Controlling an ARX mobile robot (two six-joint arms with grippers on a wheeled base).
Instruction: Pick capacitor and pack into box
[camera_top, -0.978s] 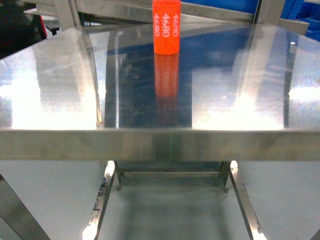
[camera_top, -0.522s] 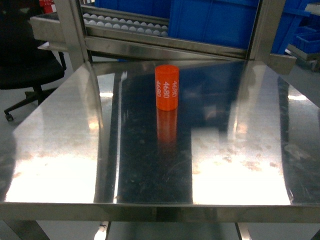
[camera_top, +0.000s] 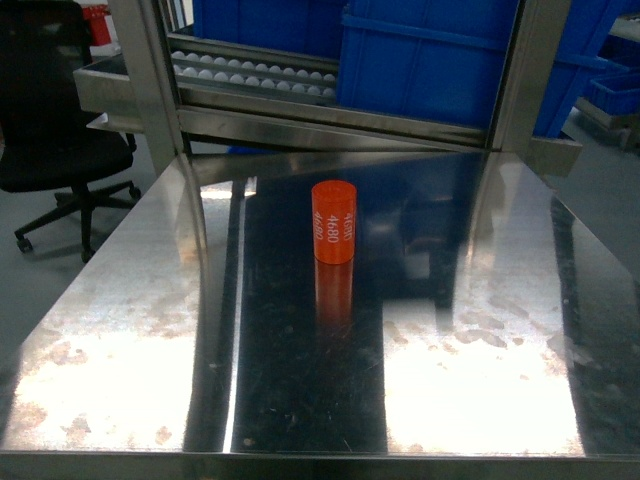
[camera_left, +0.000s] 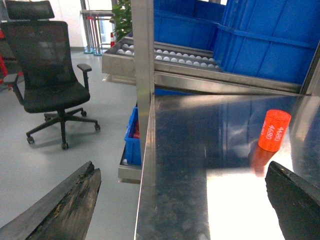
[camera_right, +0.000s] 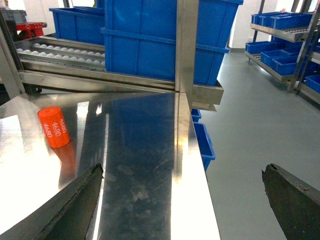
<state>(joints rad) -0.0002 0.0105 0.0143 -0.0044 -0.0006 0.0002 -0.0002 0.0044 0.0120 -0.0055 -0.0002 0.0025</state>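
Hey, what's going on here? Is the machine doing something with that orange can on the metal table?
Nothing is being handled yet. The orange capacitor, a small cylinder printed 4680, stands upright and alone on the steel table. Both arms hang back at the table's near corners: the left gripper and right gripper are open and empty, with the capacitor ahead of them. No packing box is in view, only blue crates on the rack behind.

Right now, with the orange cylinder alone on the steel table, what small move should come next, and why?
Probably bring one gripper, say the left gripper, in toward the capacitor. It stands upright and untouched near the middle of the steel table, both grippers are open and hold nothing, and the wrist views show it ahead of either one. The box is in none of the views.
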